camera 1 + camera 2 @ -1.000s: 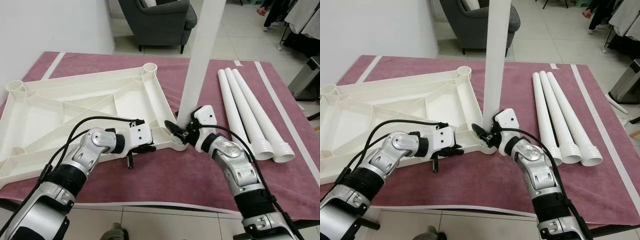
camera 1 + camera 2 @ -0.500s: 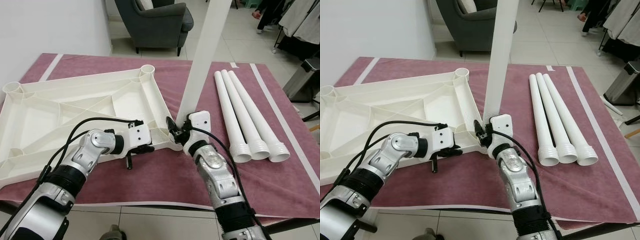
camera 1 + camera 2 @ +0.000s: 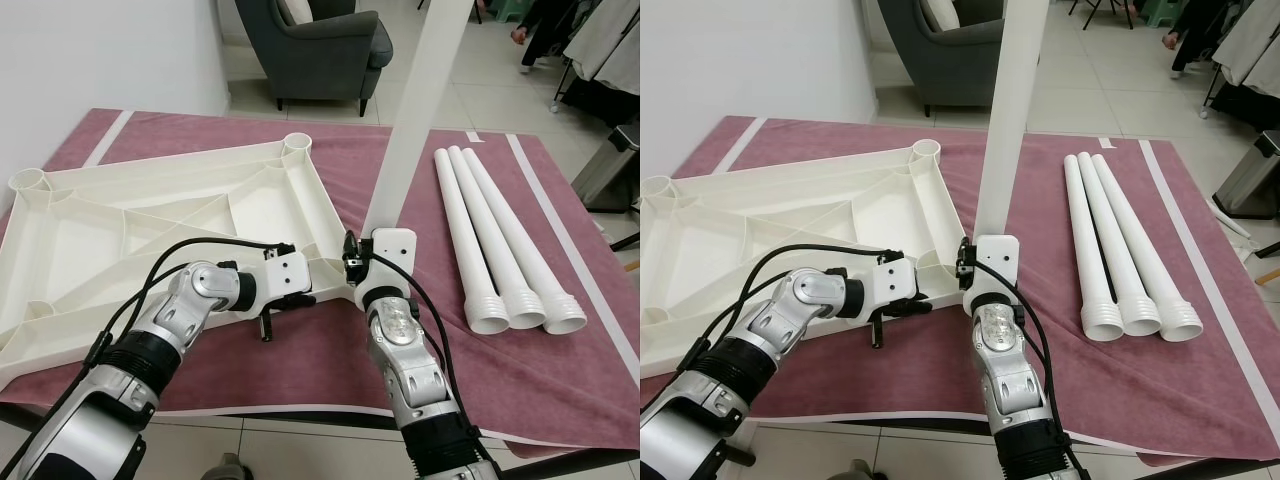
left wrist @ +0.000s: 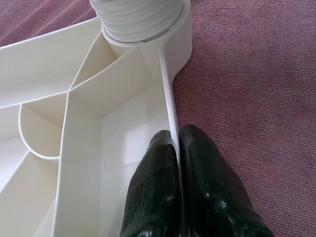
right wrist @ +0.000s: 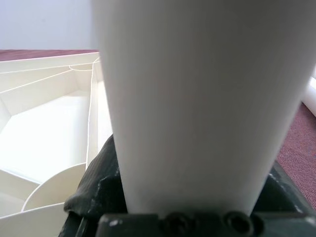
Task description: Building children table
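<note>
The white table top (image 3: 150,220) lies upside down on a maroon cloth, ribs facing up. One white leg (image 3: 415,110) stands in its near right corner socket and leans slightly to the right. My right gripper (image 3: 352,268) is shut on the foot of this leg just above the socket; in the right wrist view the leg (image 5: 197,98) fills the space between the black fingers (image 5: 96,187). My left gripper (image 3: 305,298) is shut on the table top's near rim, a little left of that corner. In the left wrist view, the leg's threaded end (image 4: 136,19) sits in the socket ahead of the left gripper (image 4: 177,136).
Three spare white legs (image 3: 500,240) lie side by side on the cloth to the right. A grey armchair (image 3: 320,40) stands beyond the cloth's far edge, and a metal bin (image 3: 612,155) is at the far right. A white wall runs along the left.
My right forearm has swung left and now runs straight up under the leg, wrist turned around it. The leg stays in its socket. The left gripper has kept its hold.
</note>
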